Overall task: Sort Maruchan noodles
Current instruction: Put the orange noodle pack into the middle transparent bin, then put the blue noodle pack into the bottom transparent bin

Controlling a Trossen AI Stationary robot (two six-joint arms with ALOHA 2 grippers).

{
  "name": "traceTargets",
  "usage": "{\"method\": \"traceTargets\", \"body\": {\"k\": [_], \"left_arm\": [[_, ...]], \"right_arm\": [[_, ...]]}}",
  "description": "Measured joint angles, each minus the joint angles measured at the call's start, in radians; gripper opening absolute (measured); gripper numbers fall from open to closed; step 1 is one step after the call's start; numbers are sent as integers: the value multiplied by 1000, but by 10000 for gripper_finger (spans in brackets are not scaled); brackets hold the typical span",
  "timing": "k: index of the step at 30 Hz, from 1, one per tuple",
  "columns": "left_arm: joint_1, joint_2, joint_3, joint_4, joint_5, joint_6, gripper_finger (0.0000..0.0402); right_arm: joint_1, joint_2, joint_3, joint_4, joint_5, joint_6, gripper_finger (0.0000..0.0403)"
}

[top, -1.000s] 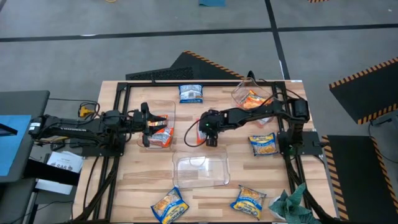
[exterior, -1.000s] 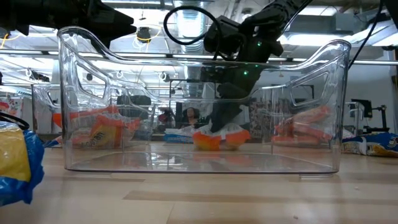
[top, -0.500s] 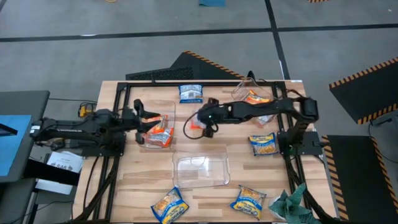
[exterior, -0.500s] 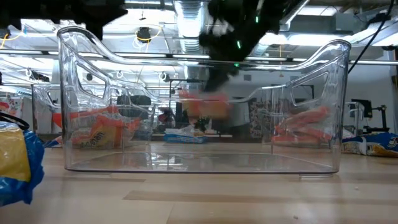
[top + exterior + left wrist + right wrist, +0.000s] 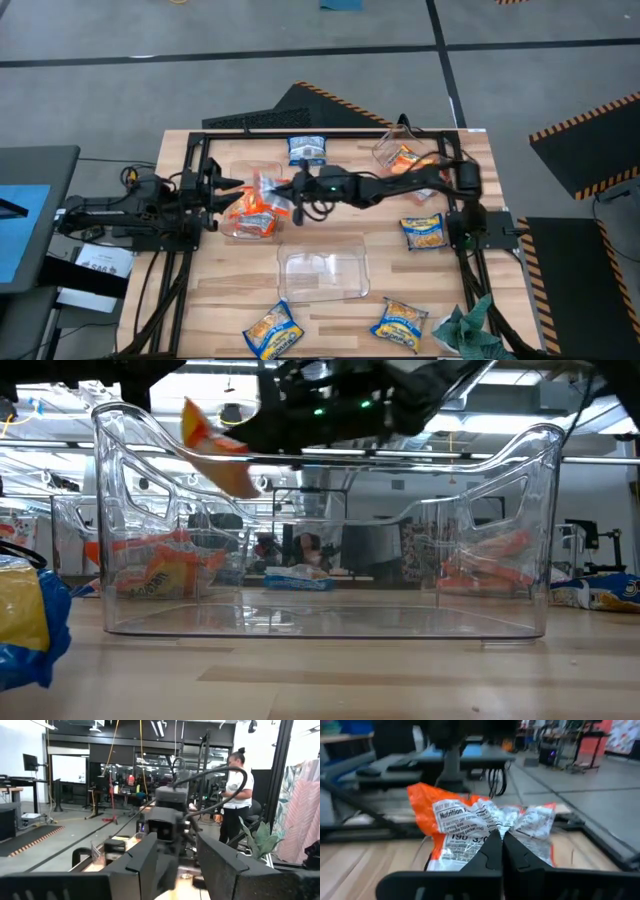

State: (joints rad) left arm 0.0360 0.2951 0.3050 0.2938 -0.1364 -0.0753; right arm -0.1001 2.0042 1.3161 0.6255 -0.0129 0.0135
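Over the left tub: the right claw (image 5: 284,187) hangs above the clear plastic tub on the bench's left side (image 5: 236,228), pinched tight on an orange ramen packet with a silver-white printed back (image 5: 480,832).
Packet in hand: held by a pinch at its middle, it dangles tilted above the tub wall in the low view (image 5: 215,445).
Left claw: its fingers (image 5: 145,862) stand parted and empty, drawn back some but still over that tub's left side.
Tub contents: orange packets (image 5: 255,212) already lie inside.
Doing it well, as I judge: centre the packet over the tub's opening, lower before letting go, keep clear of the left claw.
Elsewhere: blue-and-yellow packets (image 5: 424,231) wait on the wooden bench (image 5: 400,280); the clear middle tub (image 5: 322,272) holds nothing.
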Motion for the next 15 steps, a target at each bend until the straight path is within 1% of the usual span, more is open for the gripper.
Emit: {"method": "traceTargets", "body": {"k": [5, 7, 11, 15], "left_arm": [[0, 3, 0, 1, 0, 3, 126], [0, 3, 0, -1, 0, 3, 126], [0, 3, 0, -24, -2, 3, 126], [0, 2, 0, -31, -2, 3, 126]], "right_arm": [[-12, 148, 159, -2, -15, 21, 7], [-10, 191, 208, -7, -15, 22, 20], [-11, 224, 276, -45, -4, 63, 71], [-22, 224, 292, -108, 15, 67, 137]]}}
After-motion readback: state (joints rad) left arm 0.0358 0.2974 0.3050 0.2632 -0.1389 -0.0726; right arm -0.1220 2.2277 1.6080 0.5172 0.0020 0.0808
